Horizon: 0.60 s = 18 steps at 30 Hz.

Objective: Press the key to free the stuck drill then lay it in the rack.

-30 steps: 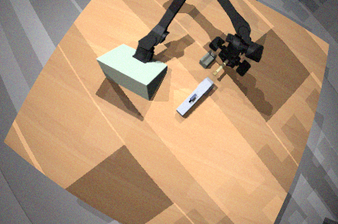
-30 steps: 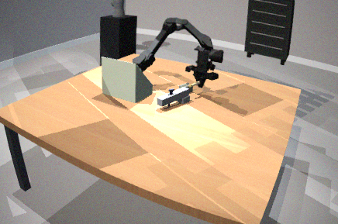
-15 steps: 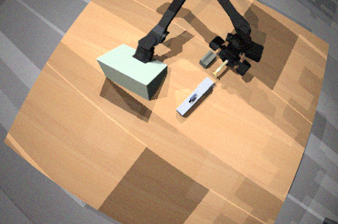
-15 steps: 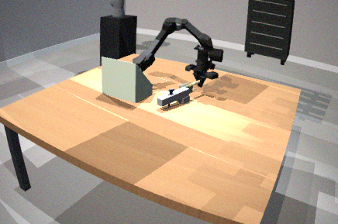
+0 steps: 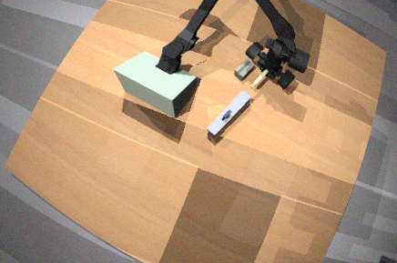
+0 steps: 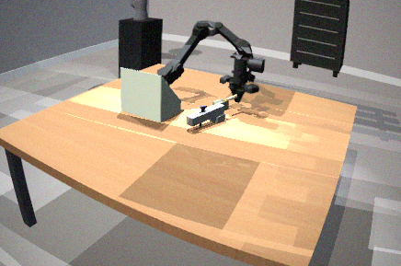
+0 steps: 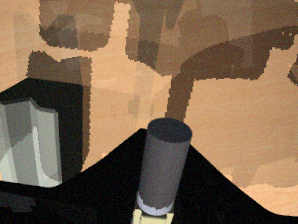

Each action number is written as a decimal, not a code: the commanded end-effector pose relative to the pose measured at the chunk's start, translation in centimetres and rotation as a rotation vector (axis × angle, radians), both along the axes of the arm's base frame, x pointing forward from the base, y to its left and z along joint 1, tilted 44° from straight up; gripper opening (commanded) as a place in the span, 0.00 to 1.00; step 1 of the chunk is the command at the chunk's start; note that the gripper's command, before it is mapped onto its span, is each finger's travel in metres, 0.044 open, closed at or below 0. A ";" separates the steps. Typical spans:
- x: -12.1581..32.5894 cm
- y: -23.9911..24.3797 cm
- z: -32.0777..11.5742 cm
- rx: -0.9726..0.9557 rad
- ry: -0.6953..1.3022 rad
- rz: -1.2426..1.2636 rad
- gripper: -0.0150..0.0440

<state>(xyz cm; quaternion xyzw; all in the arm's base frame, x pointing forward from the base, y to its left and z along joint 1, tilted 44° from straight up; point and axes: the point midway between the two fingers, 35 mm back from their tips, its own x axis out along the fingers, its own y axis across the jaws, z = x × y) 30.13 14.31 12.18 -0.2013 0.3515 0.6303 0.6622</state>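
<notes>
My gripper [image 5: 269,70] [image 6: 237,96] [image 7: 157,139] is shut on the drill, above the table. The drill has a dark grey round shank [image 7: 166,172] between the black fingers and a pale yellow part [image 5: 259,79] [image 6: 229,99] [image 7: 152,218] beyond it. In the top view a small gap shows between its yellow end and the pale grey bar-shaped holder [image 5: 237,102] [image 6: 212,113]. The small dark blue key [image 5: 226,115] [image 6: 202,109] sits on top of the holder. The grey grooved rack [image 5: 244,69] [image 7: 25,142] stands beside the gripper, at the left in the wrist view.
A large pale green block [image 5: 155,75] [image 6: 142,94] with a sloping side stands by the arm's base, left of the holder. The wooden table [image 5: 105,156] [image 6: 101,157] carries everything. A dark cabinet [image 6: 320,28] stands beyond the table.
</notes>
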 end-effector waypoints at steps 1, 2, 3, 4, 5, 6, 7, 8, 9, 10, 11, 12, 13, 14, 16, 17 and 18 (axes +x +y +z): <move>0.1 -0.2 0.3 0.002 -0.007 -0.001 0.25; 0.1 -0.2 0.3 0.002 -0.006 -0.001 0.25; 0.1 -0.2 0.3 0.002 -0.006 -0.001 0.25; 0.1 -0.3 0.3 0.002 -0.006 -0.001 0.25; 0.1 -0.3 0.3 0.002 -0.006 -0.001 0.25; 0.1 -0.3 0.3 0.002 -0.006 -0.001 0.25; 0.1 -0.3 0.4 0.002 -0.006 -0.001 0.25; 0.1 -0.3 0.4 0.002 -0.006 -0.001 0.25; 0.1 -0.4 0.4 0.002 -0.006 -0.001 0.25; 0.1 -0.4 0.4 0.002 -0.006 -0.001 0.25; 0.1 -0.4 0.4 0.002 -0.006 -0.001 0.25; 0.1 -0.4 0.4 0.002 -0.006 -0.001 0.25; 0.1 -0.5 0.5 0.002 -0.006 -0.001 0.25; 0.1 -0.5 0.5 0.002 -0.006 -0.001 0.25; 0.1 -0.5 0.5 0.002 -0.006 -0.001 0.25; 0.1 -0.5 0.5 0.002 -0.006 -0.001 0.25; 0.1 -0.6 0.5 0.002 -0.006 -0.001 0.25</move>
